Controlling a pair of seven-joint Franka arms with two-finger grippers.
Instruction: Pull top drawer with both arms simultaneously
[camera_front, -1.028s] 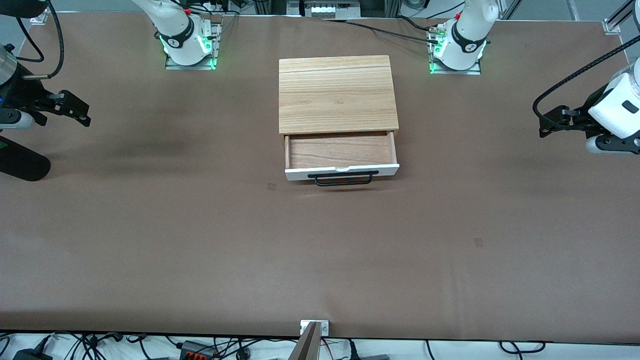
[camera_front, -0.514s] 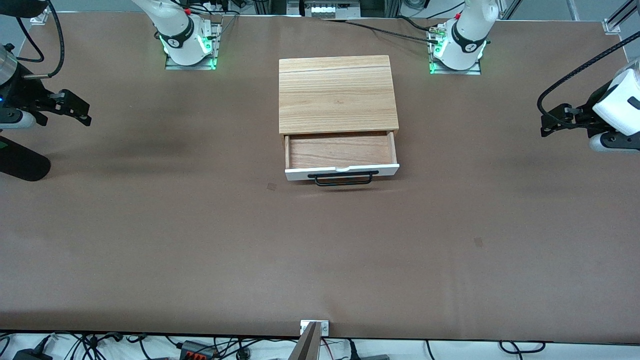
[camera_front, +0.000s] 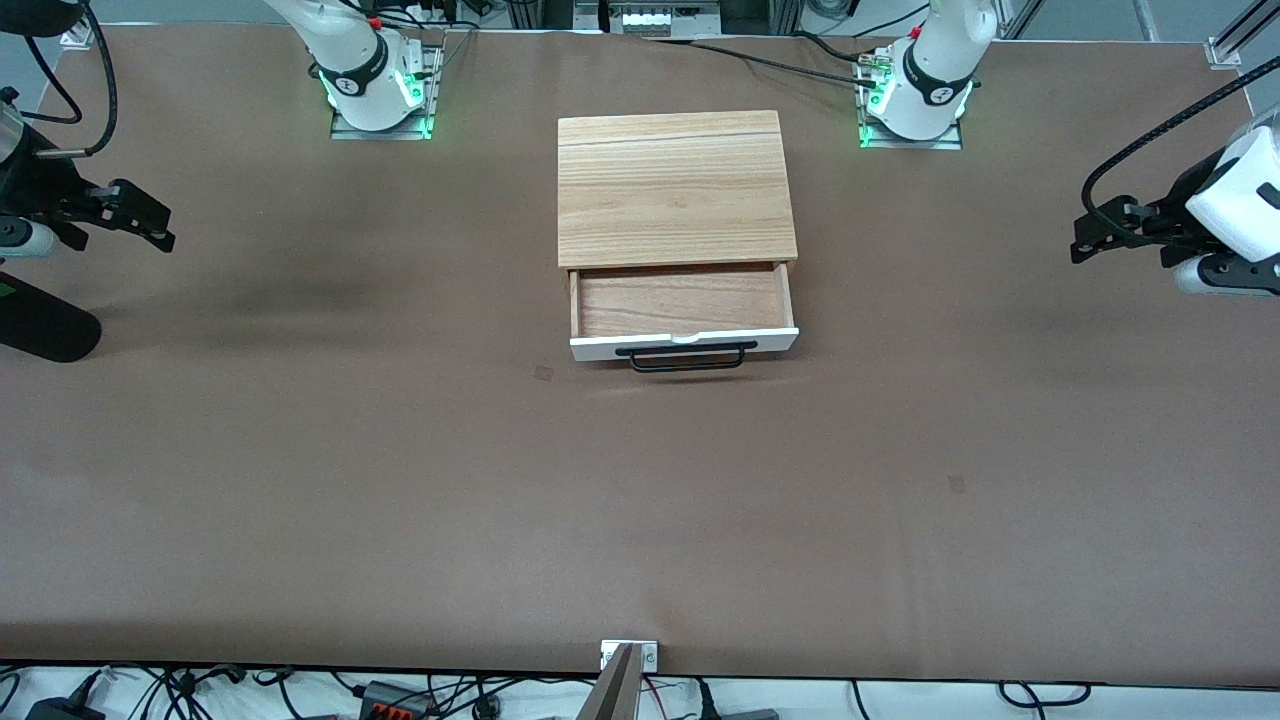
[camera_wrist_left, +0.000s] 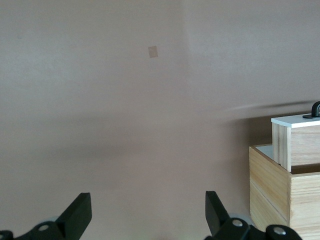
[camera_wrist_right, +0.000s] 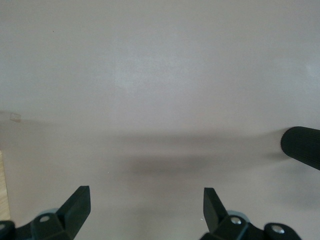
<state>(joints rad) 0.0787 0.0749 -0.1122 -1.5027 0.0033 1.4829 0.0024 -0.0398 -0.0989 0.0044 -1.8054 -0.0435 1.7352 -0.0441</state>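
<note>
The top drawer (camera_front: 682, 301) stands pulled out of the light-wood cabinet (camera_front: 676, 190), toward the front camera. Its reddish-brown inside shows, and its white front panel (camera_front: 684, 343) carries the black bar handle (camera_front: 686, 359). My right gripper (camera_front: 140, 218) is open and empty over the table at the right arm's end, well apart from the cabinet. My left gripper (camera_front: 1100, 236) is open and empty over the left arm's end. The left wrist view shows its open fingers (camera_wrist_left: 78, 215), the drawer's side (camera_wrist_left: 296, 145) and the cabinet (camera_wrist_left: 282, 195). The right wrist view shows open fingers (camera_wrist_right: 78, 204) over bare table.
A black cylinder (camera_front: 42, 326) lies below the right gripper at the table's edge, and it also shows in the right wrist view (camera_wrist_right: 302, 146). Small tape marks (camera_front: 543, 373) (camera_front: 957, 484) are on the brown table (camera_front: 400, 480). Both arm bases (camera_front: 380, 95) (camera_front: 912, 105) stand beside the cabinet.
The left gripper has drifted slightly higher in the view, toward the bases' side of the table. The drawer has not moved.
</note>
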